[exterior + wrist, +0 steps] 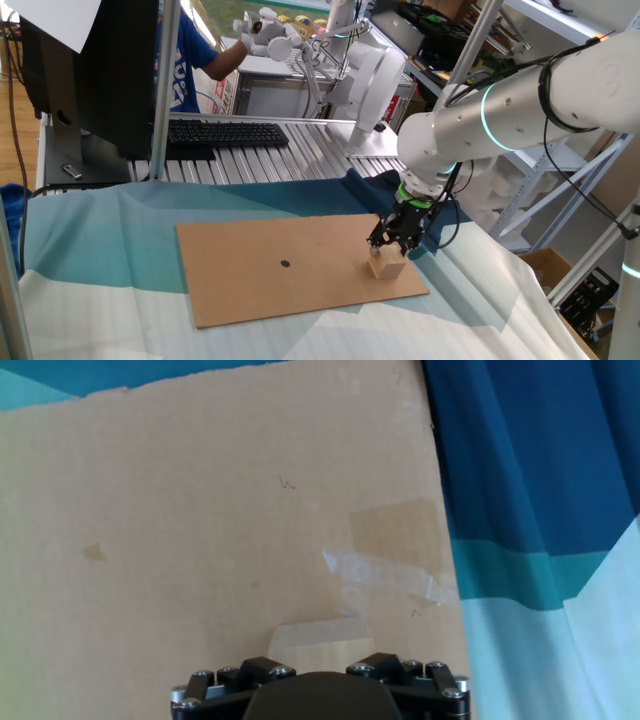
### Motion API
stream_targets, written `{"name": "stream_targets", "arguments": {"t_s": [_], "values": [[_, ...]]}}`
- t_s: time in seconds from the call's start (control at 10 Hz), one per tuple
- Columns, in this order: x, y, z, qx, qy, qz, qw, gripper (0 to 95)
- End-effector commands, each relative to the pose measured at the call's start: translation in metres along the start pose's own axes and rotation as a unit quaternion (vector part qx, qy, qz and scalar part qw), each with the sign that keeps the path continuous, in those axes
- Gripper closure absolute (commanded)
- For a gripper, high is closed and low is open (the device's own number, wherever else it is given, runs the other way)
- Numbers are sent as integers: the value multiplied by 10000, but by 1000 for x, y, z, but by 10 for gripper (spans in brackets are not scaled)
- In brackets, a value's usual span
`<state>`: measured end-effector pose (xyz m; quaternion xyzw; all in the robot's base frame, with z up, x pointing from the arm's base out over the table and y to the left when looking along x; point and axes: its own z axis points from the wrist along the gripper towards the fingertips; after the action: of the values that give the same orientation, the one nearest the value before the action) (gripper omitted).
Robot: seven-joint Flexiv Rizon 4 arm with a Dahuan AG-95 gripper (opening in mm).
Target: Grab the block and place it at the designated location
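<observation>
A small plain light-tan wooden cube sits on a flat brown cardboard sheet, near the sheet's right edge, at about three o'clock from the tiny dark round dot marked near the sheet's middle. Cube and dot are well apart, with bare cardboard between them.

The white robot arm reaches in from about two o'clock and bends down to the black two-finger gripper, which stands directly above the cube with its fingertips at the cube's top. From the fixed view I cannot tell whether the fingers are clamped on the cube, merely touching it, or just clear of it, nor how wide they stand.

The hand view shows the black gripper with its finger linkages at six o'clock; part of the cube is in sight just above it, between the two sides. It looks onto bare cardboard bearing strips of clear tape, with blue and teal cloth at three o'clock.

The sheet lies on a teal and pale cloth. A black keyboard rests at eleven o'clock.
</observation>
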<state>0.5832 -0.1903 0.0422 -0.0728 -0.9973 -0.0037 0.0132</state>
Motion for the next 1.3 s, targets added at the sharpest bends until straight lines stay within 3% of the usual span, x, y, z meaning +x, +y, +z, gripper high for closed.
{"name": "stream_targets", "arguments": {"t_s": [0.1,0.3,0.4,0.6,0.7,0.8,0.9,1.0,1.1,1.3], "values": [[-1,0,1,8,6,-53,10000,190],[-2,0,2,5,7,-58,10000,190],[-2,0,3,6,6,-58,10000,380],[-2,0,3,-1,7,-68,10000,380],[-2,0,3,-11,7,-63,10000,570],[-2,0,3,-16,6,-64,10000,570],[-2,0,4,-28,7,-63,10000,760],[-2,0,4,-32,8,-81,10000,760],[-2,0,4,-31,12,-113,9999,950],[-2,-1,3,2,24,-151,9999,950]]}}
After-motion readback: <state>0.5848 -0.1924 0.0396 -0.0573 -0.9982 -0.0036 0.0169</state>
